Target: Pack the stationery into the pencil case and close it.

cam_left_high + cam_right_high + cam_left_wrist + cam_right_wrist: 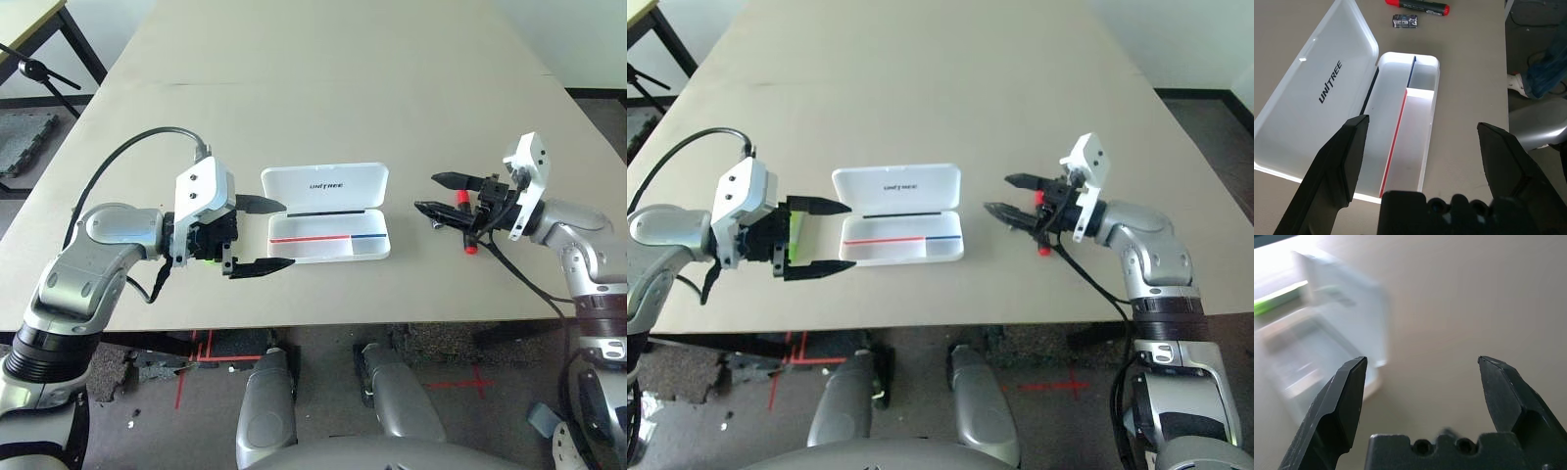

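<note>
1. Both grippers sit around the middle height of the head views. The left gripper [263, 235], at centre left, has its two black fingers spread wide and nothing between them. The right gripper [434, 194], at centre right, is spread just as wide and also carries nothing.

2. Between them lies the pencil case [328, 238], open, its lid [324, 186] folded back toward the top of the frame with the UNITREE lettering showing. The tray looks bare apart from its red and blue stripes — nothing appears to be packed yet.

3. A lime-green highlighter [796, 238] lies just left of the case, underneath the left gripper, with its long axis running up and down the frame.

4. The marker [1417, 5], black with red ends, lies on the table [323, 88] beyond the case's far short end in the left wrist view, crosswise to the case's length. A tiny dark block [1405, 21] sits just beside it. In the head views the marker's red tip [470, 249] peeks out beneath the right gripper.

5. My reading: each arm has its own piece directly below it — the left is nearer the highlighter, the right nearer the marker and block — so either pick starts with a descent, fingers set across the pen's long axis.
</note>
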{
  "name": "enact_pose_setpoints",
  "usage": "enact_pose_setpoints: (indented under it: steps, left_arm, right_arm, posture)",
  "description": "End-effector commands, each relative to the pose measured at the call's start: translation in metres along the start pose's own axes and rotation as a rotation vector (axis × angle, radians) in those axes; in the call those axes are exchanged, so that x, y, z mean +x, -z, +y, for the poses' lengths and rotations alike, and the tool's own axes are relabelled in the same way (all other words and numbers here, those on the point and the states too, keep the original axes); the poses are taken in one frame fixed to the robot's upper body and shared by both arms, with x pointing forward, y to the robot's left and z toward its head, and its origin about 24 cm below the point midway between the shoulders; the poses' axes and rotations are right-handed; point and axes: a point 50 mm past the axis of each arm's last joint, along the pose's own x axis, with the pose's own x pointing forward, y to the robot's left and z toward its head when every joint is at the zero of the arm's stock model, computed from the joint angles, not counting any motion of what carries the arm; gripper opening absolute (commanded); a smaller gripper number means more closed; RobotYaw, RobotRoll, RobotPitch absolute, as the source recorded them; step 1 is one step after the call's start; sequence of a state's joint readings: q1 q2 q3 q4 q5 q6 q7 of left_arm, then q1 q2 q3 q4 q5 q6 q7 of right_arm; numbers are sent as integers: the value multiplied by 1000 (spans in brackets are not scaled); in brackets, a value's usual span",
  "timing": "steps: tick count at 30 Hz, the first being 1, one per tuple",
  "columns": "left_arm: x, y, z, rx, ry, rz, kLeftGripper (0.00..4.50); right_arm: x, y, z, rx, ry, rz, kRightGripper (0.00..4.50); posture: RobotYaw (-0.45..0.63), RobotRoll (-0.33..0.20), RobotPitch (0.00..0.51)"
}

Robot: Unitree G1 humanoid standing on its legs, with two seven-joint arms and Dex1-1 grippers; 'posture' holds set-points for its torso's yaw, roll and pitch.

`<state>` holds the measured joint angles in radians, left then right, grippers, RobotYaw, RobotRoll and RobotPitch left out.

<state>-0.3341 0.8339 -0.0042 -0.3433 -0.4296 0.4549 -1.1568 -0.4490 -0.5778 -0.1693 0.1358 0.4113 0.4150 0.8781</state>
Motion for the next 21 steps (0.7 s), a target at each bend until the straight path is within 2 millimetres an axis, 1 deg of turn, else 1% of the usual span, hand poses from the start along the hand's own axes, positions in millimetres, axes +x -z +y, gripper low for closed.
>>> enact_pose_setpoints:
  steps: [1,5,7,12,17,21]
  left_arm:
    - [2,2,-1,-4,6,-2,4467]
    - [5,2,1,-1,18,-4,4467]
    - [7,2,2,4,25,-3,4467]
    - [10,3,6,16,37,-3,4467]
    - [12,4,7,22,46,-1,4467]
    - [12,4,7,25,48,2,4467]
  right_arm:
    - [-3,-5,-2,44,143,-12,4500]
    - [-4,-9,-1,99,253,33,4500]
    - [-6,-9,-3,120,328,94,4500]
    - [-13,-6,-4,165,386,185,4500]
    - [-24,8,-4,200,421,283,4500]
    - [-28,21,-3,235,439,334,4500]
  posture:
    - [-98,0,196]
    - [-121,0,197]
    - [-135,0,197]
    - [-153,0,197]
    - [-157,0,199]
    - [-150,0,201]
